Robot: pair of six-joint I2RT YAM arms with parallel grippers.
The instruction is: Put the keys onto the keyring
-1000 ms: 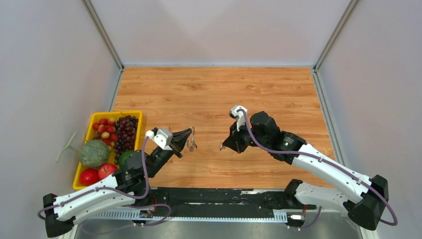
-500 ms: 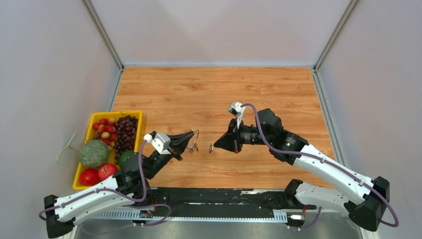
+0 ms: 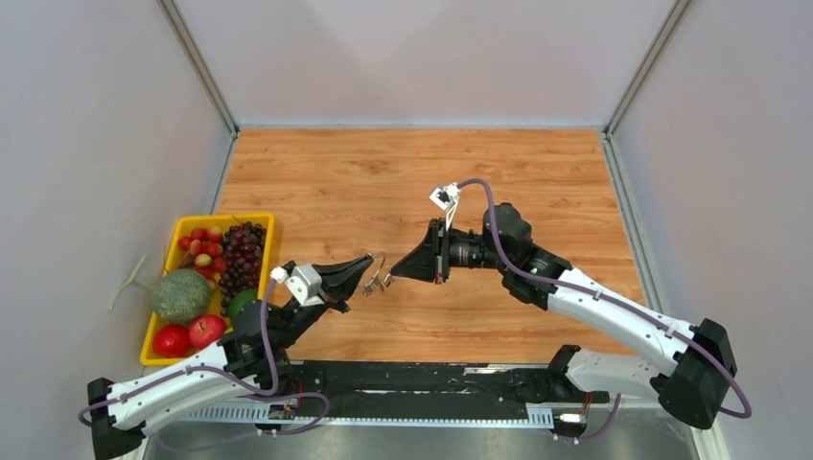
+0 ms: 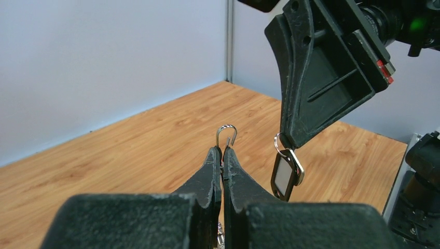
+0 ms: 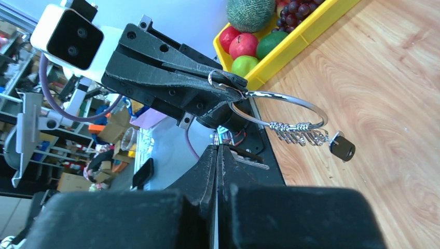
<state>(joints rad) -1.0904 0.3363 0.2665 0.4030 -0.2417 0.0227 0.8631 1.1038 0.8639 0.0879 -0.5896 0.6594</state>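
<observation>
The keyring point(image 3: 376, 270) is held above the middle of the wooden surface point(image 3: 412, 172), its wire pinched in the closed fingers of the left gripper point(image 4: 223, 150). A cluster of small silver clasps point(image 5: 298, 134) and one black-headed key point(image 5: 342, 148) are hung from it. A second key point(image 4: 287, 174) is held by its small ring in the closed fingers of the right gripper point(image 4: 288, 141), just right of the keyring's hooked end. A yellow tray point(image 3: 225, 218) of fruit is seen at the left.
</observation>
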